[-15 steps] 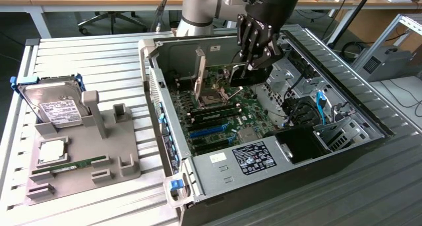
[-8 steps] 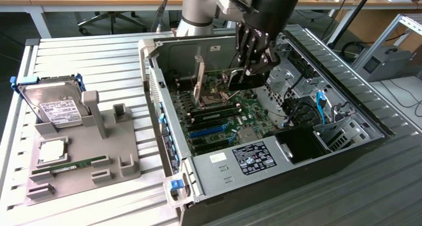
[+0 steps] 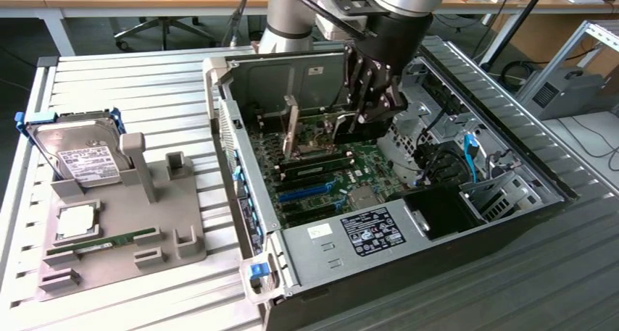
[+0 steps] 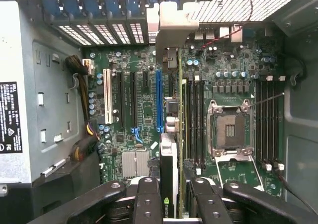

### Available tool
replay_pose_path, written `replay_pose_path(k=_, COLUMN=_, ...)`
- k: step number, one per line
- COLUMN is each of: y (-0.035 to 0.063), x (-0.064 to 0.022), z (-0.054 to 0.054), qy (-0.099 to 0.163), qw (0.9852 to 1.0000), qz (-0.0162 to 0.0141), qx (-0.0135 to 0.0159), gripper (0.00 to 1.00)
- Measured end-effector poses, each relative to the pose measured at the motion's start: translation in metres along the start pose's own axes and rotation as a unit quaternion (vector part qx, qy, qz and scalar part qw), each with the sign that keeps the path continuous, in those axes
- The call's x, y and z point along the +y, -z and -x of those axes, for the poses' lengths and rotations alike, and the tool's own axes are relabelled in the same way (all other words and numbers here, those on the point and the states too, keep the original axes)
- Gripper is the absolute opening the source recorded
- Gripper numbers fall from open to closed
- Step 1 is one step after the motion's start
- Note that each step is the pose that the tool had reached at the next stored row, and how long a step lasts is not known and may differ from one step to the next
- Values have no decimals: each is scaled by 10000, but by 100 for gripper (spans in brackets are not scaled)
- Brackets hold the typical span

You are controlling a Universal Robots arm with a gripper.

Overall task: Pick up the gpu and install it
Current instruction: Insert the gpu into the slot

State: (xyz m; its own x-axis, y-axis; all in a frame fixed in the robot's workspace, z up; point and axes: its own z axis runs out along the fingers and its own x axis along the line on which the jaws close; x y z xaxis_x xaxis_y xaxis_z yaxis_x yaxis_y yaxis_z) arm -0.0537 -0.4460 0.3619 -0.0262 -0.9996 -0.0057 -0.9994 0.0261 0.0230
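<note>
My gripper (image 3: 364, 119) reaches down into the open computer case (image 3: 320, 255) and is shut on the gpu (image 3: 334, 128). The card stands on its edge above the motherboard, with its silver end bracket (image 3: 290, 122) toward the case's rear wall. In the wrist view the gpu (image 4: 169, 159) shows edge-on between my black fingers (image 4: 148, 196), and its bracket (image 4: 171, 33) sits by the rear slot openings. The card hangs just beside the blue expansion slot (image 4: 159, 100), on its CPU-socket side. Whether it touches a slot I cannot tell.
A white slot (image 4: 107, 102) and black slots lie beside the blue one, and the CPU socket (image 4: 228, 129) and memory slots sit on the other side. On the exterior view's left, a grey fixture (image 3: 130, 226) carries a hard drive (image 3: 82, 157), a CPU (image 3: 75, 221) and a memory stick (image 3: 101, 242).
</note>
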Motion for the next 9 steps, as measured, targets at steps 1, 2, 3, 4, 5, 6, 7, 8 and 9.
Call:
replay_pose_path(k=1, y=-69, x=16, z=-3, qy=12, qw=10000, qz=-16, qx=-5, gripper=28)
replay_pose_path(k=2, y=-158, x=34, z=-4, qy=43, qw=10000, qz=-49, qx=-5, gripper=28)
replay_pose_path(k=3, y=-170, x=39, z=-4, qy=42, qw=10000, qz=-53, qx=-7, gripper=28)
replay_pose_path(k=4, y=-279, x=65, z=-6, qy=43, qw=10000, qz=-84, qx=-6, gripper=28)
replay_pose_path(k=5, y=-291, x=67, z=-6, qy=44, qw=10000, qz=-85, qx=-5, gripper=28)
replay_pose_path(k=6, y=-361, x=77, z=-7, qy=44, qw=9999, qz=-91, qx=-6, gripper=28)
replay_pose_path(k=7, y=-469, x=96, z=-8, qy=46, qw=9999, qz=-109, qx=-6, gripper=28)
replay_pose_path(k=8, y=-492, x=100, z=-8, qy=48, qw=9999, qz=-114, qx=-6, gripper=28)
replay_pose_path(k=9, y=-504, x=101, z=-8, qy=49, qw=9999, qz=-115, qx=-6, gripper=28)
